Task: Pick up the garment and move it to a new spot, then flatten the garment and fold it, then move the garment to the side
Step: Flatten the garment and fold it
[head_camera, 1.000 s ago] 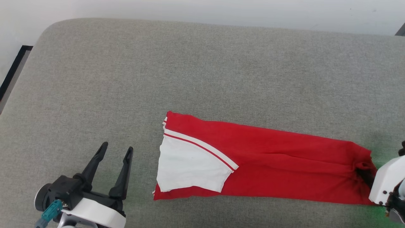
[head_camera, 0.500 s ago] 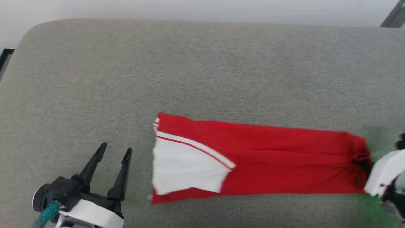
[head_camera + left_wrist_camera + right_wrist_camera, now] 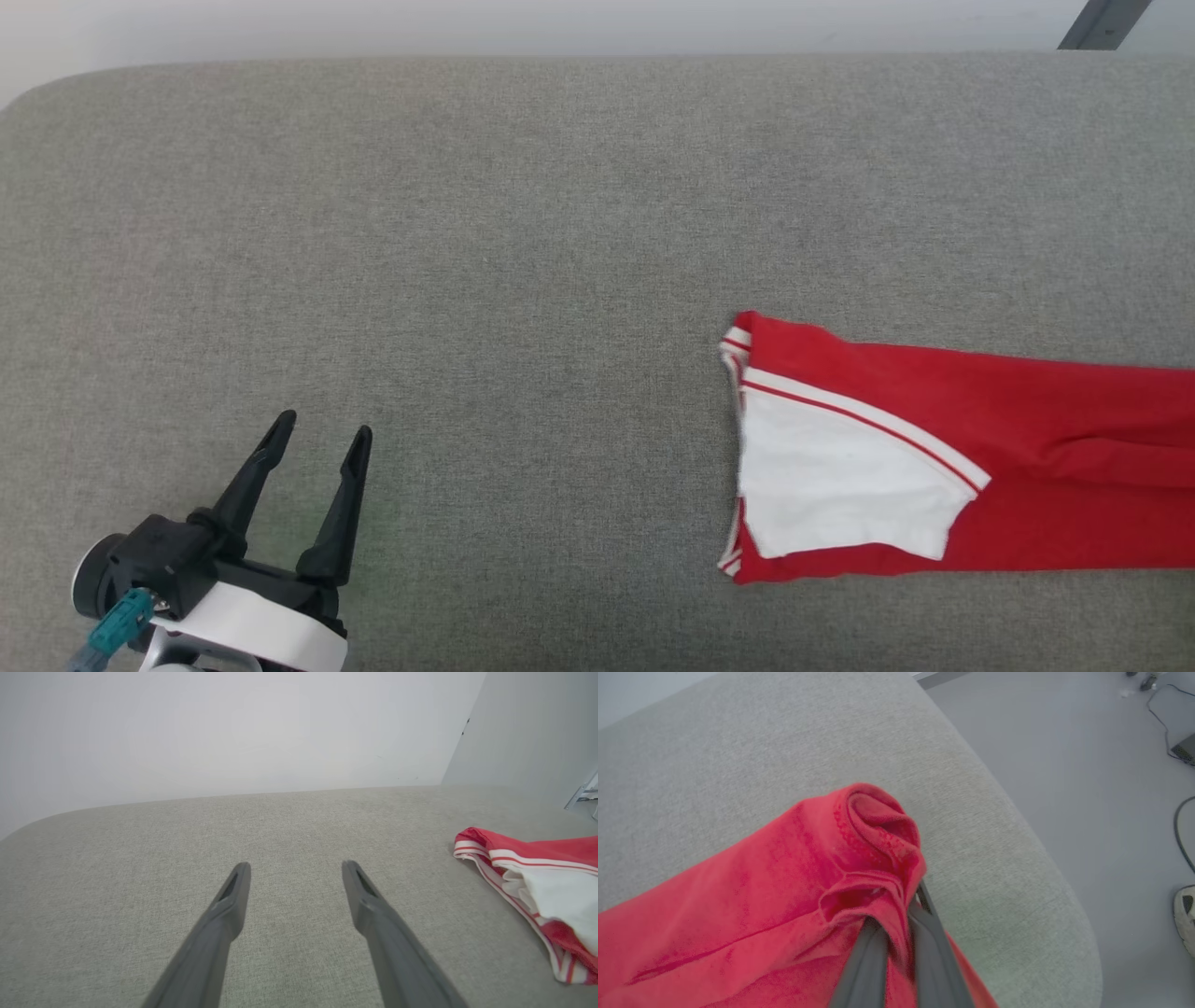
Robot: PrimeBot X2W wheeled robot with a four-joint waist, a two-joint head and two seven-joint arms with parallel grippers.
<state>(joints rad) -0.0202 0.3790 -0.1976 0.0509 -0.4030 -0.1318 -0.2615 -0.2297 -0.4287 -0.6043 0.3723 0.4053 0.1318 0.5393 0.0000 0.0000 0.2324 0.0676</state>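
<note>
- garment (image 3: 1046, 439) — long red strip lying flat on the grey padded surface (image 3: 467, 233), at the right of the head view and running off its right edge
- white sleeve (image 3: 831, 485) with stripe trim lies on top at the strip's left end
- right gripper (image 3: 899, 924) — fingers pressed together, pinching a bunched red end of the garment (image 3: 784, 882), near the surface's rounded corner; grey floor (image 3: 1064, 765) beyond
- left gripper (image 3: 323, 425) — fingers spread wide over bare surface at lower left, well apart from the sleeve end
- left wrist view: fingers parted (image 3: 295, 865), garment (image 3: 537, 858) off to the right
</note>
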